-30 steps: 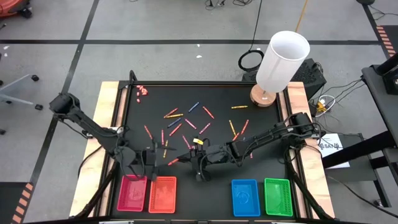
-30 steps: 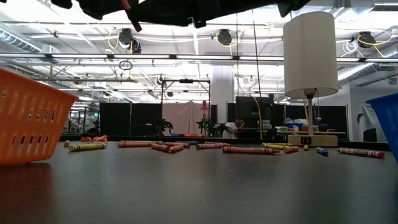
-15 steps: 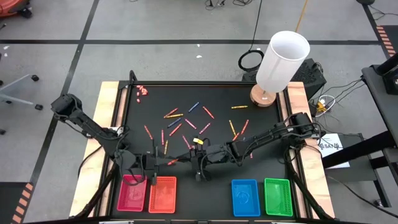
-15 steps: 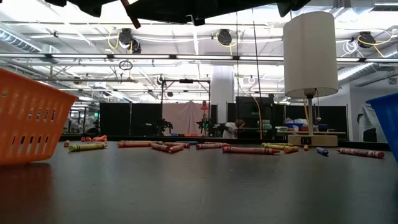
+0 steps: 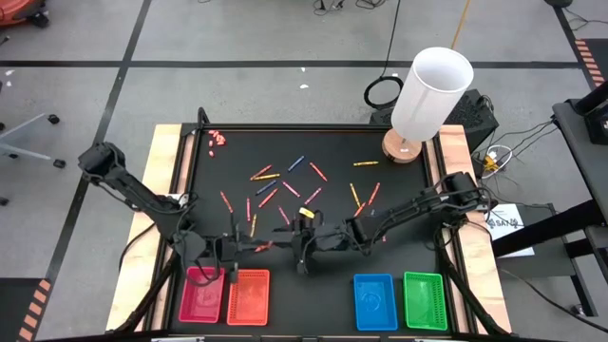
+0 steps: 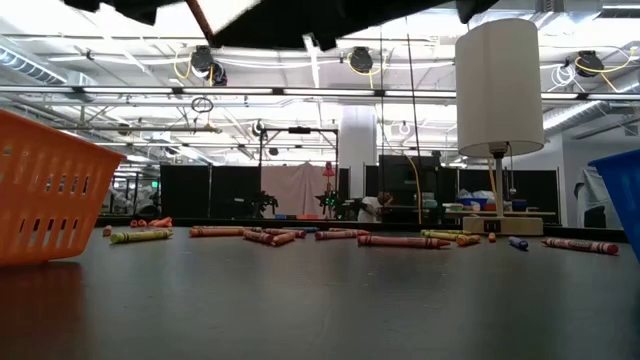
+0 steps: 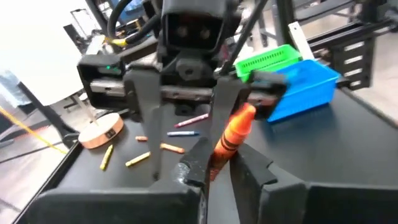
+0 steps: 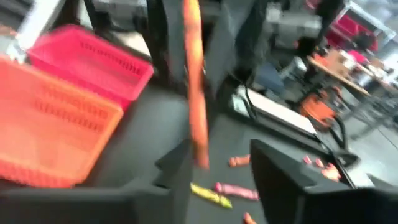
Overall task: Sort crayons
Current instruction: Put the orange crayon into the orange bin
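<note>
Left tool (image 7: pixel 214 177) pinches an orange crayon (image 7: pixel 231 134) between the opened right tool (image 8: pixel 217 165).

Crayons (image 5: pixel 285 185) scattered; orange one (image 7: pixel 231 135) aloft.

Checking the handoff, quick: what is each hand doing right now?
Left hand: shut on the orange crayon.
Right hand: open, fingers apart, the orange crayon standing between them but not gripped.

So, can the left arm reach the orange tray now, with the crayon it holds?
Probably yes. The left gripper, shut on the orange crayon, hangs just beyond the orange tray, and nothing stands between them.
</note>
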Robot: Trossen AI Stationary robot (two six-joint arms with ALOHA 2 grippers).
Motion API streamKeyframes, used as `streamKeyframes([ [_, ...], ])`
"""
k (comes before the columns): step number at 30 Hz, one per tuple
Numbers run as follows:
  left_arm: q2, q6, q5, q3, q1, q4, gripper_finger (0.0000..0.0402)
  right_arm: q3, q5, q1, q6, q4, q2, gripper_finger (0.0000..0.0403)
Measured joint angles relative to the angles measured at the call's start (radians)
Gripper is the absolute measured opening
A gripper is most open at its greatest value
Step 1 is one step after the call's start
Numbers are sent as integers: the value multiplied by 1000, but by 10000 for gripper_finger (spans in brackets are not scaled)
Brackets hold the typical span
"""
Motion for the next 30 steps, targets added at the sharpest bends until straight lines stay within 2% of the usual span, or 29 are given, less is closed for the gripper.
streamKeyframes([
  [4,-42,-46,2,0,-33,-68,49,0,-1,15,14,-91,-29,222],
  [8,-88,-105,9,0,-80,-165,49,0,-3,31,73,-170,-44,244],
  [11,-112,-174,41,0,-105,-212,49,0,-5,40,104,-214,-45,246],
  [23,-118,-611,323,0,-119,-346,50,0,-9,51,198,-310,-47,221],
  [26,-101,-705,357,0,-119,-378,50,0,-9,51,216,-310,-47,217],
  [30,-52,-731,368,0,-119,-373,50,0,-9,51,218,-311,-47,217],
])
